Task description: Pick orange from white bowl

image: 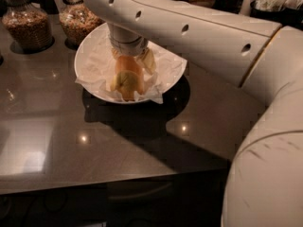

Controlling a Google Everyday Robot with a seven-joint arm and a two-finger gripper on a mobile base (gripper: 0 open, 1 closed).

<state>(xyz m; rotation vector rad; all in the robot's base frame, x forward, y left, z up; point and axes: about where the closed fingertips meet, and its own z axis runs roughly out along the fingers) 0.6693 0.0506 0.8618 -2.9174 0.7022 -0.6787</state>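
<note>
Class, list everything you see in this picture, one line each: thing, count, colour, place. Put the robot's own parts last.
white bowl: one, white, wide and shallow, on the counter towards the back.
crinkled paper: one sheet, white, lining the bowl, one corner hanging over its front rim.
orange: one, yellowish-orange, in the bowl on the paper, right under the gripper.
glass jars: two, clear with brown contents, behind the bowl at the back left.
counter: one, dark and glossy, under everything.
arm: one, white, reaching from the right across to the bowl.
gripper: one, pale, down inside the bowl at the orange.
</note>
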